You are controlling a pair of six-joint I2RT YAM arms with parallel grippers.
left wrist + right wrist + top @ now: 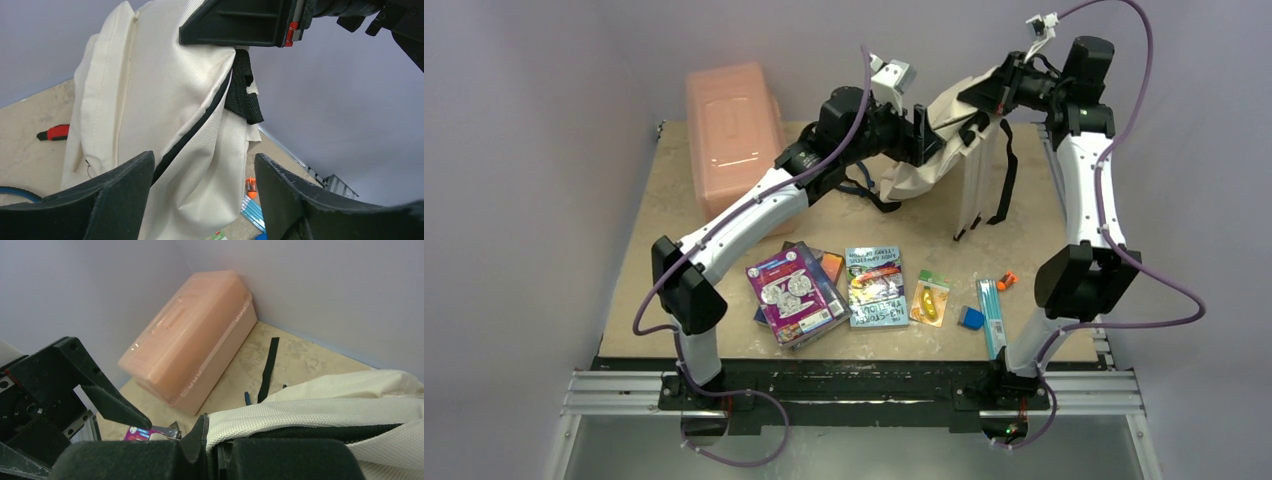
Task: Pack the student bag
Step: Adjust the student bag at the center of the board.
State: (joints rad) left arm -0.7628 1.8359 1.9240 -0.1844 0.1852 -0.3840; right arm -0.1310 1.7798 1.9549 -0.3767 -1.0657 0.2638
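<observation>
The cream student bag (921,175) hangs lifted at the back of the table, with its black straps (1004,180) dangling. My right gripper (986,95) is shut on the bag's top edge and holds it up. In the right wrist view the gripper (222,452) pinches the woven cream fabric (320,410). My left gripper (922,135) is open right beside the bag. In the left wrist view its fingers (202,167) stand wide apart on either side of a fold of the bag (165,100), along its black zipper line, not closed on it.
A pink plastic box (729,125) stands at the back left and also shows in the right wrist view (195,340). In front lie purple books (792,290), a colourful book (876,285), a yellow-green packet (931,297), a blue eraser (971,318), a teal pencil pack (991,315) and an orange sharpener (1006,282).
</observation>
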